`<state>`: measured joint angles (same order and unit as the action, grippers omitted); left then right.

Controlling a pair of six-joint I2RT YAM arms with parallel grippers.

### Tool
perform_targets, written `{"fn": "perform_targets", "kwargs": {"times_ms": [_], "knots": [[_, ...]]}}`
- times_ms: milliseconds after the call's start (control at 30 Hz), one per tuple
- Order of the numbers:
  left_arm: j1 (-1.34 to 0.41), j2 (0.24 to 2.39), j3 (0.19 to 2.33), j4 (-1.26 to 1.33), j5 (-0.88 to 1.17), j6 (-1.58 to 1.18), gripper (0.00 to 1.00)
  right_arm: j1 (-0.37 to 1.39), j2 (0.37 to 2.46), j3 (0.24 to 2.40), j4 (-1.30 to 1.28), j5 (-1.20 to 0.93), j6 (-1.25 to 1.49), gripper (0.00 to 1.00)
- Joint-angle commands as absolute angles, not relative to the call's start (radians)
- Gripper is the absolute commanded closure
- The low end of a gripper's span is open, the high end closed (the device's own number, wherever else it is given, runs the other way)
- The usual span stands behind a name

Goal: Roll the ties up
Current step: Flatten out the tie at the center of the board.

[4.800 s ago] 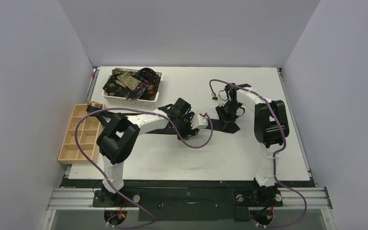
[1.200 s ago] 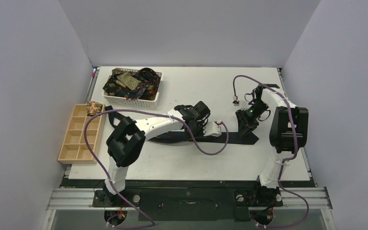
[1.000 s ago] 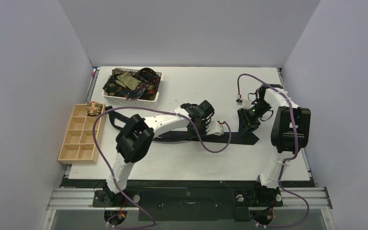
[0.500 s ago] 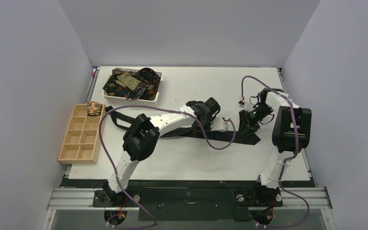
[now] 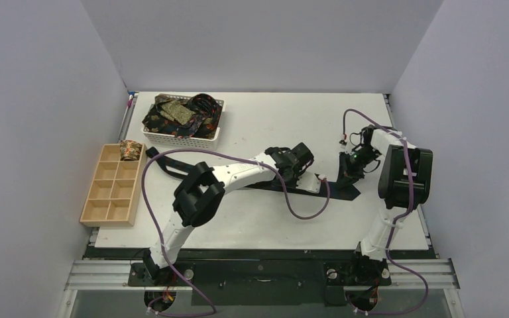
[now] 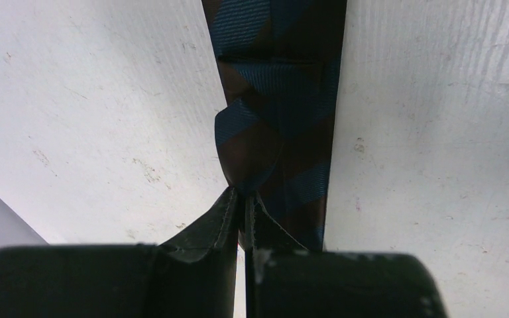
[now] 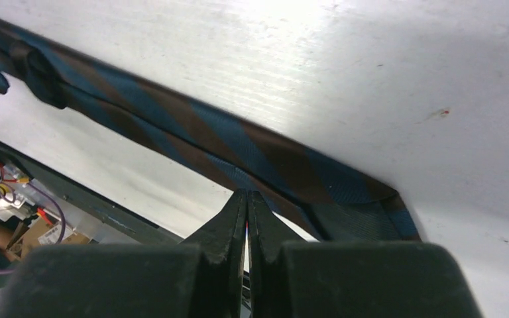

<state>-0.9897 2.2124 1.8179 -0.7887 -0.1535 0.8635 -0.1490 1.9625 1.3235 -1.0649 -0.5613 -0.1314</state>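
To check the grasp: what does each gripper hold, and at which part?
Both pinch the blue-and-brown striped fabric necktie: left gripper on a raised fold at its edge, right gripper on the edge near its wide end.

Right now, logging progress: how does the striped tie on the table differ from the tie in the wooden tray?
The striped tie lies stretched out flat; the tray tie is a compact roll. The striped tie shows blue and brown bands; the tray tie is gold-red patterned. The left gripper and right gripper pinch the striped tie; nothing touches the tray tie.
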Motion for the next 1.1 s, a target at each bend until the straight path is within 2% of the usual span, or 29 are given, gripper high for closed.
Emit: {"fn": "perform_targets", "kwargs": {"times_ms": [0, 333, 1067], "knots": [[-0.991, 2.231, 1.816, -0.756, -0.179, 0.907, 1.0, -0.136, 1.987, 1.313, -1.022, -0.488, -0.096, 1.0], [-0.985, 2.239, 1.768, -0.76, -0.195, 0.906, 1.0, -0.126, 1.994, 1.304, -1.016, -0.469, -0.104, 1.0], [-1.025, 2.271, 1.884, -0.76, -0.118, 0.91, 1.0, -0.104, 2.005, 1.312, -1.021, -0.475, -0.104, 1.0]]}}
